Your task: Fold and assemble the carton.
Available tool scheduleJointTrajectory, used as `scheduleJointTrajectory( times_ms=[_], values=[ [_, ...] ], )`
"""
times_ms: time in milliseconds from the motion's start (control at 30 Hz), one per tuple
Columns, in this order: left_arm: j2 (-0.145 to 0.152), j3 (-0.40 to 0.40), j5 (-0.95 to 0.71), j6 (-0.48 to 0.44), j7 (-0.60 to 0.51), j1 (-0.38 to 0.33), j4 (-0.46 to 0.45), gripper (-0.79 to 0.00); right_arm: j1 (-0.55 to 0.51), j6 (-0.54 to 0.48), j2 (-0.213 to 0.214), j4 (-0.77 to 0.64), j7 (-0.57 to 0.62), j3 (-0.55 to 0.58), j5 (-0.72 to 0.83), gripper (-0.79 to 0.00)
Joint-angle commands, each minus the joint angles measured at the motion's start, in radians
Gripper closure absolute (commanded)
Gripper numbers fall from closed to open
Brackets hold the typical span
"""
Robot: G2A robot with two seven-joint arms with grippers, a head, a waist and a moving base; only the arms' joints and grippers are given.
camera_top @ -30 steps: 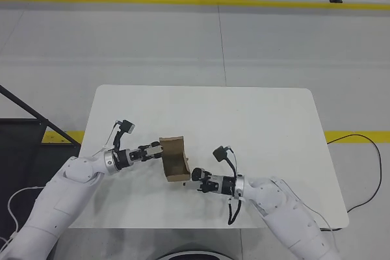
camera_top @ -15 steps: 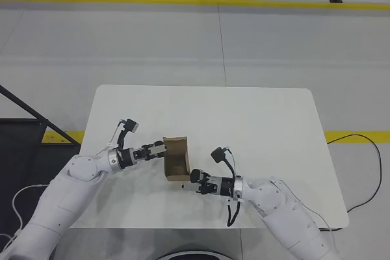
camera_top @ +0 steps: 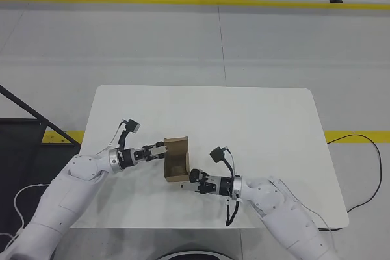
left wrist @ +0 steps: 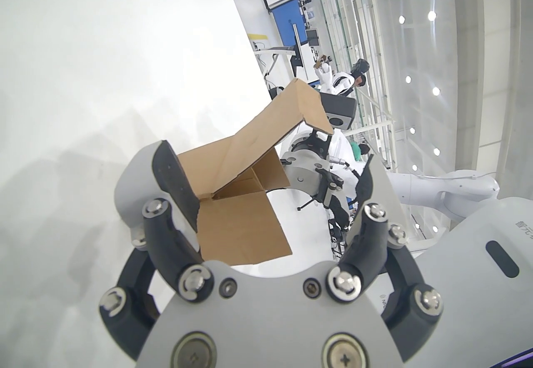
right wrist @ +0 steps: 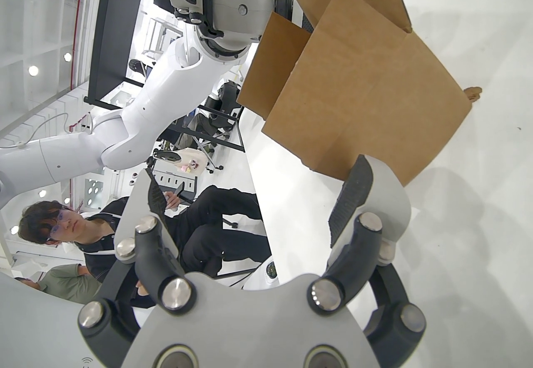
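Note:
A brown carton (camera_top: 175, 158), part-folded with loose flaps, stands on the white table (camera_top: 260, 123) between my two arms. My left gripper (camera_top: 158, 151) is open at the carton's left side. In the left wrist view, the left gripper (left wrist: 270, 182) has one finger pad (left wrist: 173, 178) against the corner where a flap meets the carton (left wrist: 237, 161). My right gripper (camera_top: 190, 176) is open just below the carton's near right corner. In the right wrist view, the right gripper (right wrist: 254, 195) has one fingertip (right wrist: 354, 190) at the edge of a flap of the carton (right wrist: 366, 90).
The table's far half and right half (camera_top: 273, 130) hold nothing. The table's near edge (camera_top: 182, 227) runs just below both forearms. A dark frame (camera_top: 13, 130) stands on the floor to the left.
The left gripper has pushed a little to the right against the carton. The carton has turned more upright and shifted slightly. The right gripper has crept left towards its near corner.

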Motion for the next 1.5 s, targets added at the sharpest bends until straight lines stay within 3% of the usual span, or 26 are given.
scheduleJointTrajectory(
  times_ms=[0,1467],
  values=[
    [-0.001,-0.001,0.0,-0.001,-0.003,0.0,0.0,-0.785,0.001,-0.001,-0.001,0.001,0.0,-0.001,-0.002,-0.785],
    [-0.02,-0.012,0.005,0.006,-0.038,-0.009,0.014,-0.785,-0.014,-0.003,-0.005,-0.013,0.006,0.007,-0.019,-0.785]
  ],
)
